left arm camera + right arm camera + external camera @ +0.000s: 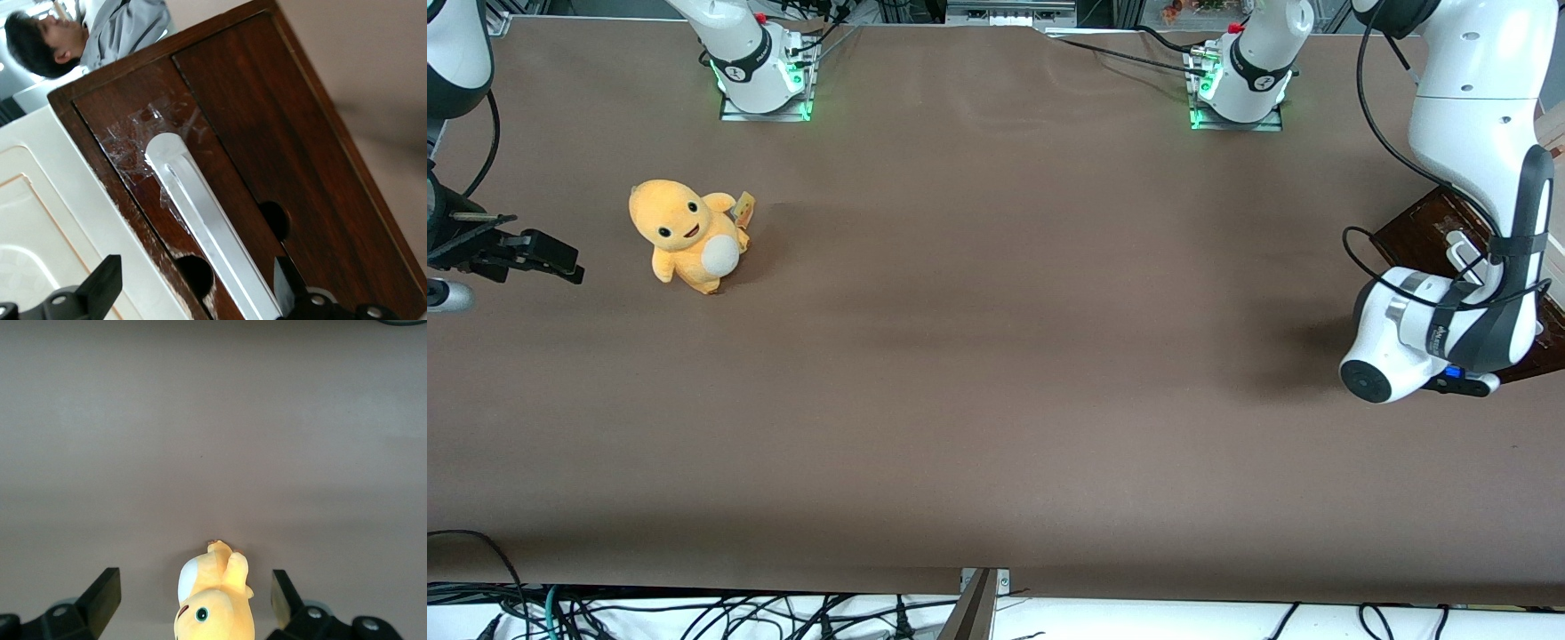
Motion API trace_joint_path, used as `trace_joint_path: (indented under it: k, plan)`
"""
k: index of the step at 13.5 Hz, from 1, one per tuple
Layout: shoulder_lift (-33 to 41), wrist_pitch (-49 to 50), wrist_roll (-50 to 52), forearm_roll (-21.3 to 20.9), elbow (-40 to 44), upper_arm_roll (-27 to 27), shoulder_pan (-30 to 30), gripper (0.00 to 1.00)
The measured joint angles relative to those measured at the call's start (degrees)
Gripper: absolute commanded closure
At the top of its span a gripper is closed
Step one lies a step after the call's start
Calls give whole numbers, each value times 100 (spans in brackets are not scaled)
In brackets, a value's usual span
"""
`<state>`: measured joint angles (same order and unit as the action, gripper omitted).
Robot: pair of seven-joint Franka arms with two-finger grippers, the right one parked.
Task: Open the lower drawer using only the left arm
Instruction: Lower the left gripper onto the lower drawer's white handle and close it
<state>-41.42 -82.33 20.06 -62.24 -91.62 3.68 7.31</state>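
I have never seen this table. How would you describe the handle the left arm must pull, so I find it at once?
Start at the brown table and go to the working arm's end, where a dark brown wooden cabinet stands. On its glossy front is one long white bar handle, and the open claw straddles it. All else pale on that dark wood is scratches and worn spots.

The lower drawer, glossy dark brown wood with a white bar handle, sits shut. The left arm hangs over it, its pincer spread astride the handle.
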Motion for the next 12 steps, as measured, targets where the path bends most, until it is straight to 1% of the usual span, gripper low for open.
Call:
trace_joint_path:
  k: [1,2,3,6,7,12]
  plan:
    - [-71,0,82,-106,0,-1,68,13]
    - [-153,-1,142,-180,1,0,110,27]
    - [-238,-2,229,-227,2,1,114,43]
    - [-421,-2,440,-331,7,25,69,85]
    - [-441,26,448,-396,15,25,53,92]
    - [-451,111,552,-464,76,20,9,93]
